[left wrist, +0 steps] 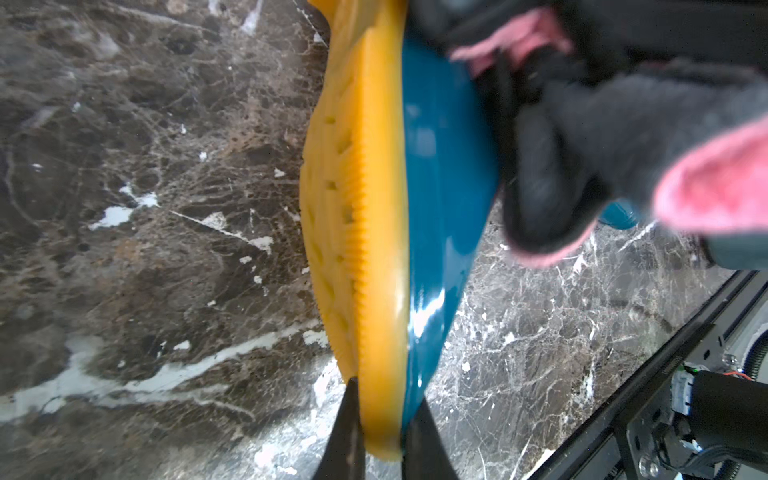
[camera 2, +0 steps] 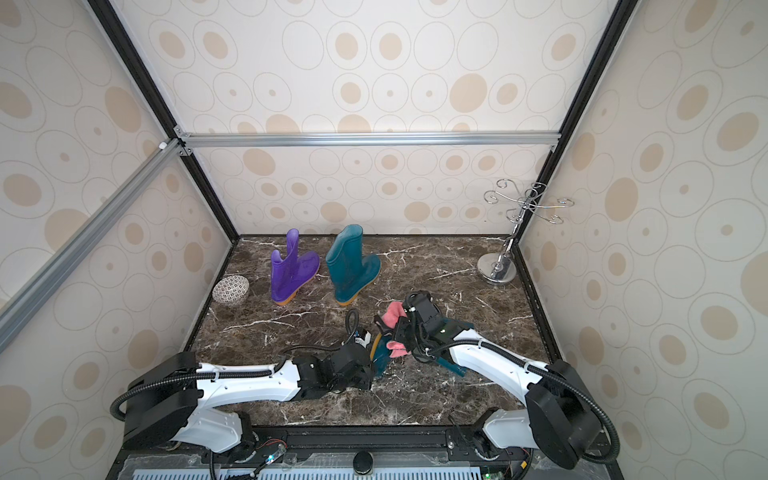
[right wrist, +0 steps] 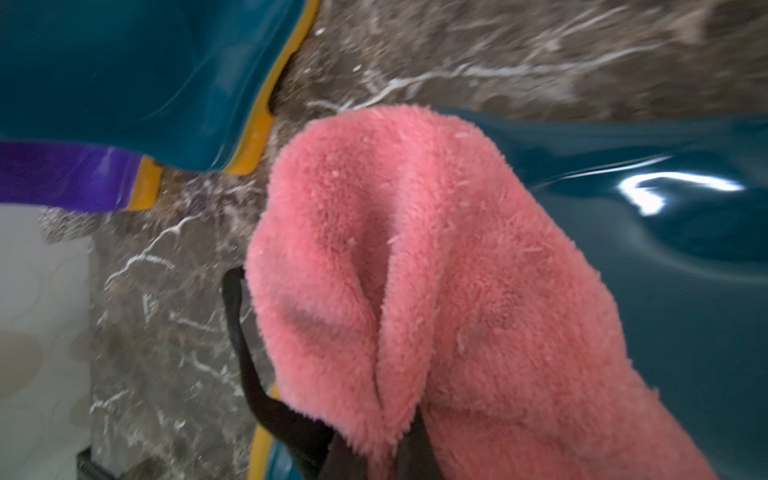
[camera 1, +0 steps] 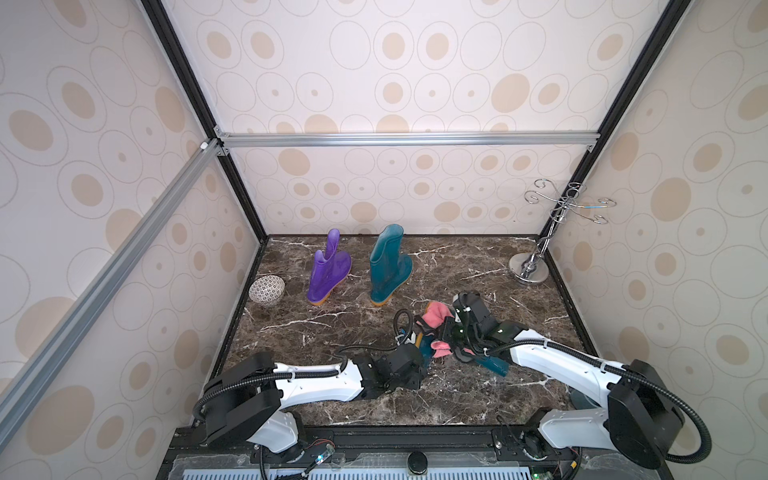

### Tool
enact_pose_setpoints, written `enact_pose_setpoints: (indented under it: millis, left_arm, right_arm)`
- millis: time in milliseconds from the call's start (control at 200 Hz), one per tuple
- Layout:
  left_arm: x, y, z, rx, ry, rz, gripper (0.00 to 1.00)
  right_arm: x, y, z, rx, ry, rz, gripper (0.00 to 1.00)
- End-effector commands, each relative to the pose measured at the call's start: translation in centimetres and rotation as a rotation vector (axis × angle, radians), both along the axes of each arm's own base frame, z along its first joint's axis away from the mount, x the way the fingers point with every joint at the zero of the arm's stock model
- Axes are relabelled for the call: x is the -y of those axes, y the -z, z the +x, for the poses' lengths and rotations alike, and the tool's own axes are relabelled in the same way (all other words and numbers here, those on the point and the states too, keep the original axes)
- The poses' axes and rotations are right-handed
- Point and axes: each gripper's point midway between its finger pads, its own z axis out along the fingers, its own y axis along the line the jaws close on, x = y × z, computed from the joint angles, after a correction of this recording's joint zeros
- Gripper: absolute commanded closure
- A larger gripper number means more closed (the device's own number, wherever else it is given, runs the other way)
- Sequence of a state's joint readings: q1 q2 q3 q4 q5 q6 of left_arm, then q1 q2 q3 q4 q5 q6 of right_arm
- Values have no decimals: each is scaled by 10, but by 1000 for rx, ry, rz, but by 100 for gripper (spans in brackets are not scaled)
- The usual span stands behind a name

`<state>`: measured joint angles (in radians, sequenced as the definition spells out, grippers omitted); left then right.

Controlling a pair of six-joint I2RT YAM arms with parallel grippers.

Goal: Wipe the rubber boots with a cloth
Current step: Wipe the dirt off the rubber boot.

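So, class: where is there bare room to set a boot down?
Bare marble: between the upright teal boot and the chrome stand, and between the patterned bowl and left arm. Crowded around the cloth and tipped teal boot.

Premises: a purpose-built robot test cell, not a lived-in room. An aluminium frame bar (camera 1: 407,139) and black corner post (camera 1: 619,104) carry flat wall panels (camera 1: 415,54) papered in a beige oval print, a staged domestic backdrop. The marble-pattern tabletop (camera 1: 316,328) is boxed in on three sides. The left arm (camera 1: 316,382) and right arm (camera 1: 552,357) are mounted on a black rail (camera 1: 395,434) at the open front. Household props present: patterned bowl (camera 1: 267,290), chrome hook stand (camera 1: 528,270), purple boot (camera 1: 326,274), teal boot (camera 1: 386,266).
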<state>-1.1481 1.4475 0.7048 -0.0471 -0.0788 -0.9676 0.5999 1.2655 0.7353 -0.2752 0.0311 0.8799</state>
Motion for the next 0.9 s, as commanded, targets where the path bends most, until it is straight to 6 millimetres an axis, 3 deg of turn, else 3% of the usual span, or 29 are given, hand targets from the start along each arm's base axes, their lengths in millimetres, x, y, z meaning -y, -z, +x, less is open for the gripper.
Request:
enact_pose_setpoints:
  millis: [0, 155, 320, 410, 610, 770, 895]
  left_arm:
    - [5, -8, 0, -2, 11, -23, 100]
    - [8, -7, 0, -5, 21, -19, 100]
    - [13, -9, 0, -6, 41, -28, 100]
    - [16, -15, 2, 8, 57, -18, 78]
    - [27, -41, 10, 64, 127, -9, 33]
    - [28, -67, 31, 120, 167, 35, 21]
    - [22, -58, 54, 91, 173, 85, 22]
  right_arm:
    - [66, 36, -30, -132, 220, -135, 100]
    - [112, 71, -68, -278, 271, -225, 100]
    - [118, 56, -69, -235, 214, -216, 100]
    - [117, 46, -63, -185, 206, -204, 100]
    - [101, 50, -57, -225, 155, -161, 100]
    - [91, 50, -51, -226, 112, -137, 100]
    - [83, 42, -47, -187, 66, -107, 100]
